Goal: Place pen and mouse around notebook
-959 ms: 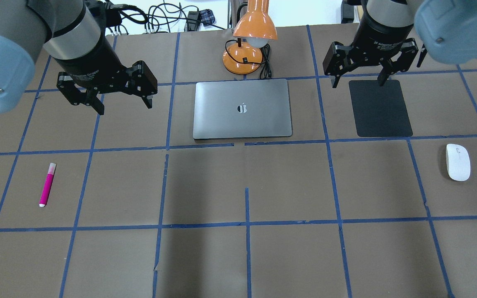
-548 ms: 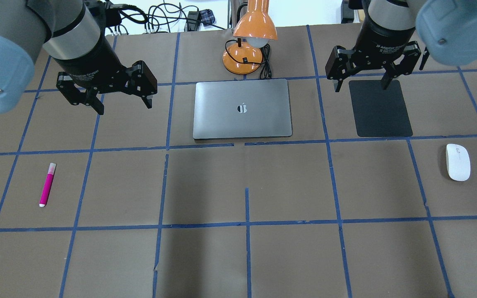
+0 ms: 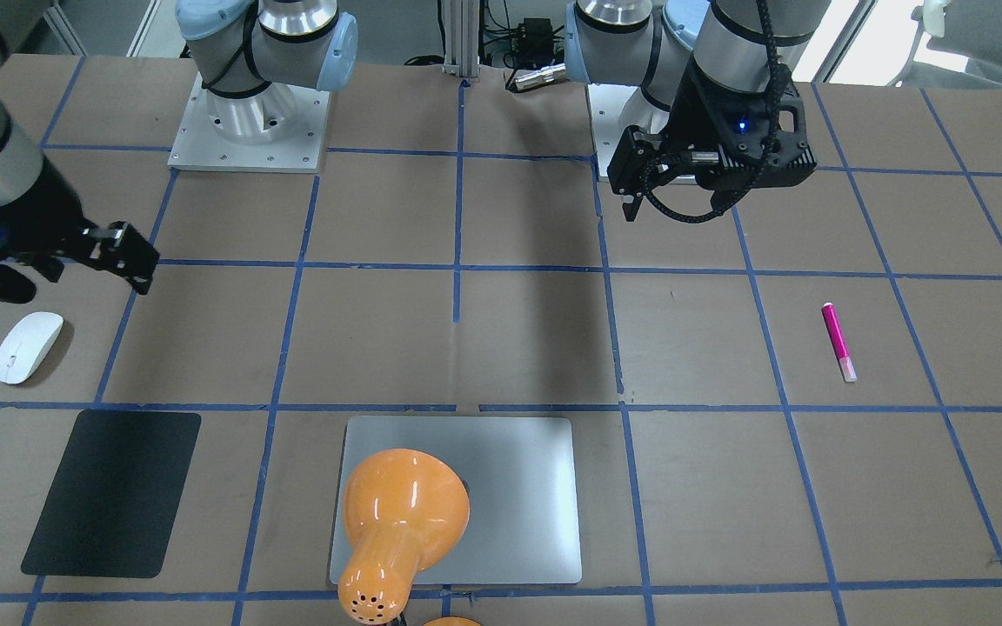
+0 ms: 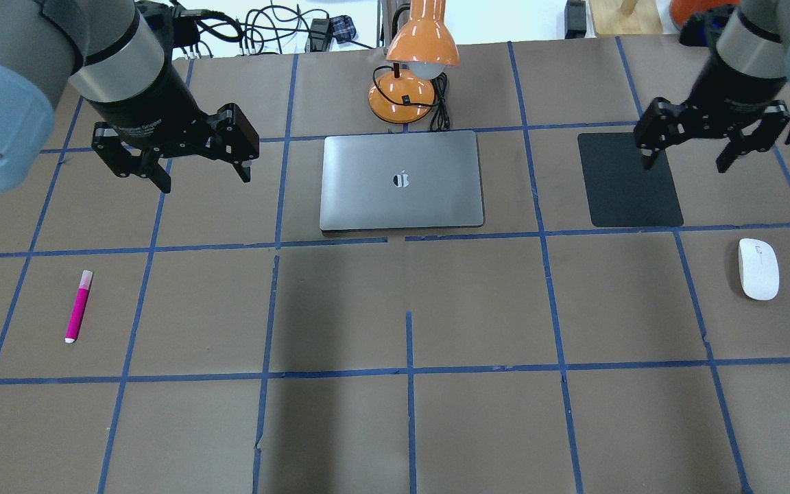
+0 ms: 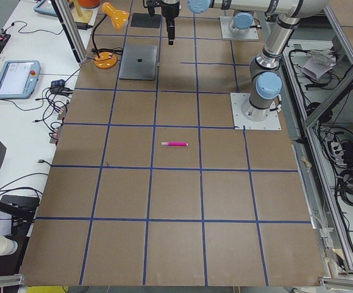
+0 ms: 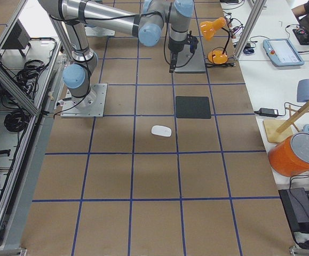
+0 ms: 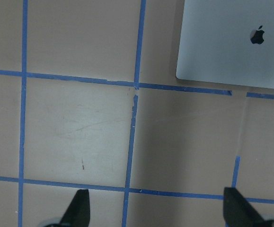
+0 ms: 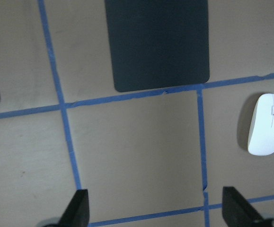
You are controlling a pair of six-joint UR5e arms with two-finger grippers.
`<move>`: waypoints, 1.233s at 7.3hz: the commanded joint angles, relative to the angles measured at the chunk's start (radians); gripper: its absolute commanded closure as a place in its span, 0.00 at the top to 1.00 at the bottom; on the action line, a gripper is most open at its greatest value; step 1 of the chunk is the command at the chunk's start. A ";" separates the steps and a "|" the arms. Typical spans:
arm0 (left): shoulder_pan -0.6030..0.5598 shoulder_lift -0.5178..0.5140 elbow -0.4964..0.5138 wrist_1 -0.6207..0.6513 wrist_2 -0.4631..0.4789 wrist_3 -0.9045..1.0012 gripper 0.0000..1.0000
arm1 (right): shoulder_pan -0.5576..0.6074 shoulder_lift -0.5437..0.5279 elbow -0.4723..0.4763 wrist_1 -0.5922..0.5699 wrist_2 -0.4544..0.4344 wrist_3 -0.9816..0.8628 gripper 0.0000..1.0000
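Note:
The silver-grey notebook [image 4: 402,180] lies closed at the table's far middle. Far out on the left lies the magenta pen [image 4: 79,306], pale cap pointing away from me. Near the right edge the white mouse [image 4: 758,268] rests in front of the black mat. My left gripper [image 4: 203,175] hangs open and empty left of the notebook, well behind the pen. Over the mat's right edge my right gripper [image 4: 684,163] hangs open and empty, behind the mouse. The right wrist view shows the mouse [image 8: 268,124] to the right of the open fingers; the left wrist view shows a corner of the notebook [image 7: 236,42].
A thin black mat [image 4: 631,182] lies right of the notebook. An orange desk lamp [image 4: 415,62] with its cord stands just behind the notebook, its shade leaning over it. Brown paper with blue tape lines covers the table. Cables lie beyond the far edge.
My right gripper has swung to the right, from the mat's far left corner to its right edge, still open. The left gripper, pen, mouse and notebook have stayed put.

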 commanded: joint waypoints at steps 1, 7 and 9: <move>0.075 -0.024 -0.085 0.029 0.009 0.072 1.00 | -0.203 0.039 0.193 -0.322 -0.003 -0.196 1.00; 0.704 -0.224 -0.504 0.714 0.025 0.887 1.00 | -0.339 0.243 0.327 -0.624 -0.121 -0.386 1.00; 0.738 -0.280 -0.547 0.768 0.009 0.940 1.00 | -0.353 0.242 0.346 -0.621 -0.116 -0.384 1.00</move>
